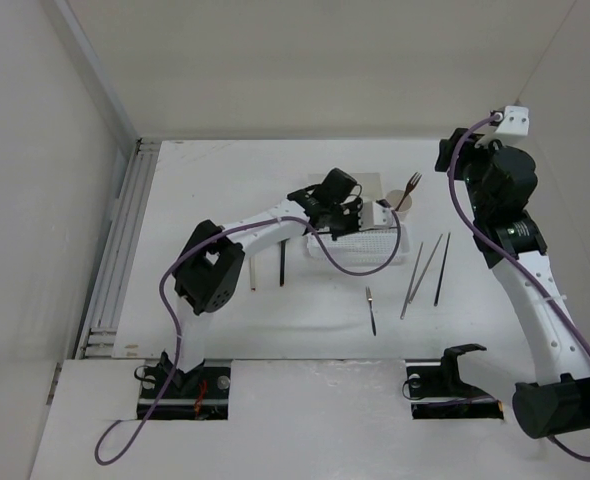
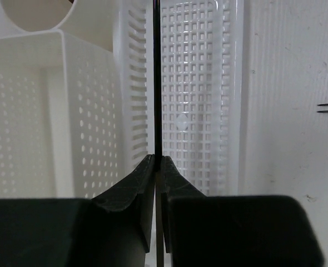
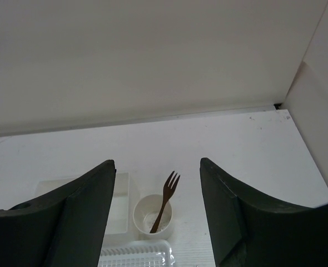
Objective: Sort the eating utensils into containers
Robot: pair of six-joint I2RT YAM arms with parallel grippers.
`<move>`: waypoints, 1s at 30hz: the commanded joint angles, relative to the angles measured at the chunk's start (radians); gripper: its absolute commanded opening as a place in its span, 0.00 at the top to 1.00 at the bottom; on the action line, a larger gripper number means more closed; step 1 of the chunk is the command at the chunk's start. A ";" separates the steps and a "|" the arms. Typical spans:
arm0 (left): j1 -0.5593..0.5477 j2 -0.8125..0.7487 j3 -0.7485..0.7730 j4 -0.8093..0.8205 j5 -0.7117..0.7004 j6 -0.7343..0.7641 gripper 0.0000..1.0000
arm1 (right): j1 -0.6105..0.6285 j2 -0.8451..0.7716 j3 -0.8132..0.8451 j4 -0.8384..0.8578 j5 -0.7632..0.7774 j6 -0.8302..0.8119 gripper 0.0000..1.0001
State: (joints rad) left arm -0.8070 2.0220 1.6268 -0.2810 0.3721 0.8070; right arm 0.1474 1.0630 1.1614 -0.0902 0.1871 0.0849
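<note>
L gripper (image 2: 155,159) clenched on a thin dark stick (image 2: 155,83), pads pinched tight w/ the stick running straight out betw. them. The stick sits over the perforated basket tray (image 2: 200,83), along the tray wall nearest the white box (image 2: 41,111); can't tell if its tip touches the tray. Box has dotted holes & stands right beside the tray, w/ the round cup (image 3: 152,218) just past the box. R gripper (image 3: 157,162) released, fingers wide apart, nothing betw. them, up near the back R side of the table (image 1: 305,300), looking down at the cup. A brown fork (image 3: 165,199) leans in the cup, tines up. Lying loose on the table: three long sticks (image 1: 425,268) close together to the R of the tray, a short dark piece (image 1: 372,310) in front of the tray, and a pale stick (image 1: 253,270) & second dark stick (image 1: 283,262) side by side but apart by the L arm (image 1: 265,225)
</note>
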 commanded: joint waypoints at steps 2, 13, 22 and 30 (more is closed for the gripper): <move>0.000 -0.012 -0.016 0.078 0.064 -0.044 0.93 | -0.008 -0.005 0.007 0.049 -0.020 -0.005 0.32; 0.000 -0.003 0.060 0.122 -0.054 -0.161 0.45 | -0.098 0.044 0.105 -0.280 0.011 0.119 0.00; 0.164 -0.107 0.234 -0.090 -0.088 -0.486 0.49 | -0.443 0.382 0.020 -0.642 -0.239 0.211 0.44; 0.376 -0.302 -0.010 -0.153 -0.147 -0.569 0.52 | -0.443 0.537 -0.023 -0.675 -0.110 0.167 0.48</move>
State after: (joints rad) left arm -0.4732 1.8030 1.6756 -0.3756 0.2466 0.3035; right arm -0.3004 1.6066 1.1099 -0.7506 0.0509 0.2577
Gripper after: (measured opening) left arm 0.487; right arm 0.516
